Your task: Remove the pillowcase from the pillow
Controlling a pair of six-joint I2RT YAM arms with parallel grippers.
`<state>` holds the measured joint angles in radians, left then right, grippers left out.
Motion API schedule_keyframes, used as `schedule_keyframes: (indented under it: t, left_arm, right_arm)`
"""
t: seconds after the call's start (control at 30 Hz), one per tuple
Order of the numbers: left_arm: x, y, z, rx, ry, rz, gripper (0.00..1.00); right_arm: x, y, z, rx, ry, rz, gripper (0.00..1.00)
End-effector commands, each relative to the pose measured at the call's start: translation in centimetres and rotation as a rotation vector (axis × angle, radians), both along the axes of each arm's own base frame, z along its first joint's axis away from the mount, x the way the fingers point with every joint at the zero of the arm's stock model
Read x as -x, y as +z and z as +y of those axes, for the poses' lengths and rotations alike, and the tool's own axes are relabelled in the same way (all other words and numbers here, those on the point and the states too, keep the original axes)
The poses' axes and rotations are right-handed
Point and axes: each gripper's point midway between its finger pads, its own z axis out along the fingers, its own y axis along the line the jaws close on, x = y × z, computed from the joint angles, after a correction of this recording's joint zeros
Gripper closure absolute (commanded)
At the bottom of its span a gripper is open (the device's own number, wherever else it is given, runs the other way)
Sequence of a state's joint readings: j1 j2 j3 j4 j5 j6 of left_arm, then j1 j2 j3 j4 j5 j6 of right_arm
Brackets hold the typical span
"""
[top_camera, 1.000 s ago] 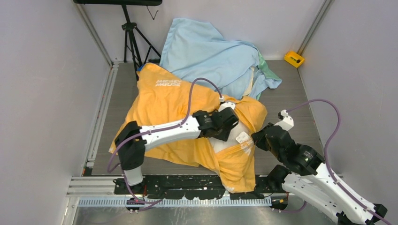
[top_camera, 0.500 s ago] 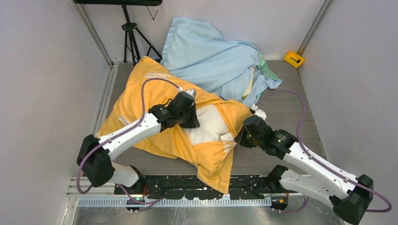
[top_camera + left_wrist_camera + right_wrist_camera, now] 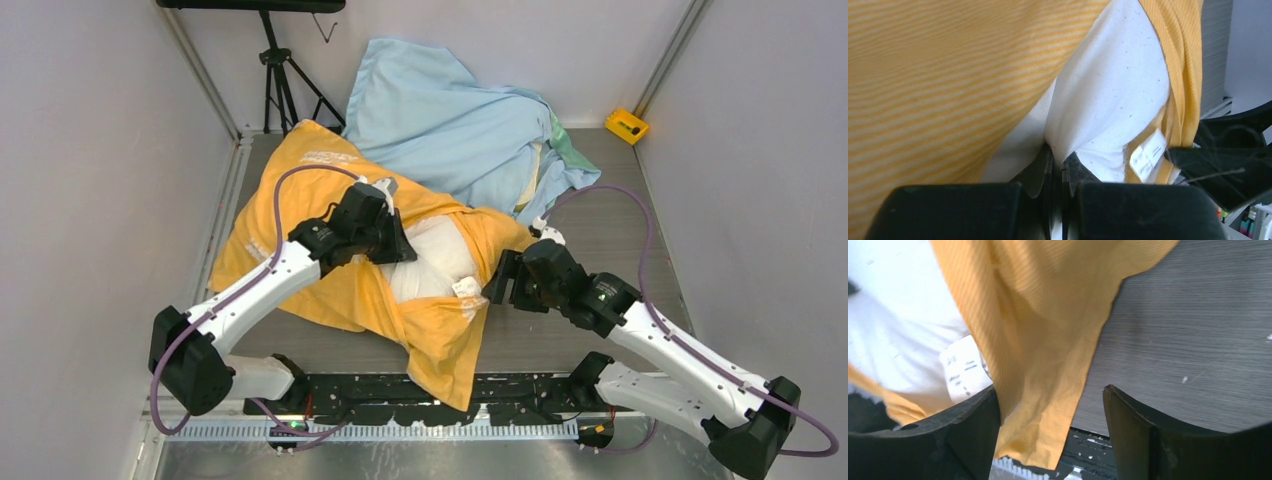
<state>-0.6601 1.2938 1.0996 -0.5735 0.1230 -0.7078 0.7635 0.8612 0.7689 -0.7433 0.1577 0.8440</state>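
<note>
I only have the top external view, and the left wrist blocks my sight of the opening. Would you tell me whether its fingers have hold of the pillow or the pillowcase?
Observer: In the left wrist view, the left fingers are shut on a fold of the white speckled pillow, not on orange cloth.
Operator: Thank you. Do the right fingers hold anything?
Observer: No. The right fingers stand wide apart, and the pillowcase only lies loose between them, against one finger.
Operator: Is the pillow's label covered?
Observer: No, the white label lies bare at the pillowcase's edge, close beside one right finger.
</note>
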Motion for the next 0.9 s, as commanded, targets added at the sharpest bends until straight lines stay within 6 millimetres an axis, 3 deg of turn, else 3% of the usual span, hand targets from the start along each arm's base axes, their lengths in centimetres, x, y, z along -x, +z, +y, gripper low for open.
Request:
schedule_keyframes:
  t: [0.0, 0.2, 0.27, 0.4, 0.5, 0.63, 0.87]
  left_arm:
    - [-2.0, 3.2, -1.6, 0.156, 0.026, -0.081, 1.0]
    - [-2.1, 3.4, -2.8, 0.214, 0.013, -0.055, 1.0]
    - [-2.1, 3.5, -2.9, 0.223, 0.012, -0.054, 1.0]
    - [-2.0, 3.6, -2.7, 0.219, 0.016, -0.064, 1.0]
    - [-2.2, 3.7, -2.2, 0.201, 0.037, -0.082, 1.0]
    - [-2.8, 4.2, -1.8, 0.181, 0.052, -0.111, 1.0]
    - [-5.3, 7.1, -1.2, 0.188, 0.086, -0.175, 1.0]
  right_arm:
    - [1.3, 4.4, 3.9, -0.189, 0.193, -0.031, 0.21]
    - [1.3, 7.7, 7.7, -0.242, 0.24, -0.022, 0.15]
    - [0.7, 7.4, 8.4, -0.222, 0.213, -0.016, 0.15]
    - [0.0, 5.4, 9.9, -0.167, 0.153, 0.04, 0.14]
    - [1.0, 3.8, 10.7, -0.141, 0.151, 0.066, 0.14]
    - [2.7, 1.0, 10.1, -0.117, 0.143, 0.117, 0.15]
    - [6.2, -3.4, 7.4, -0.057, 0.217, 0.222, 0.44]
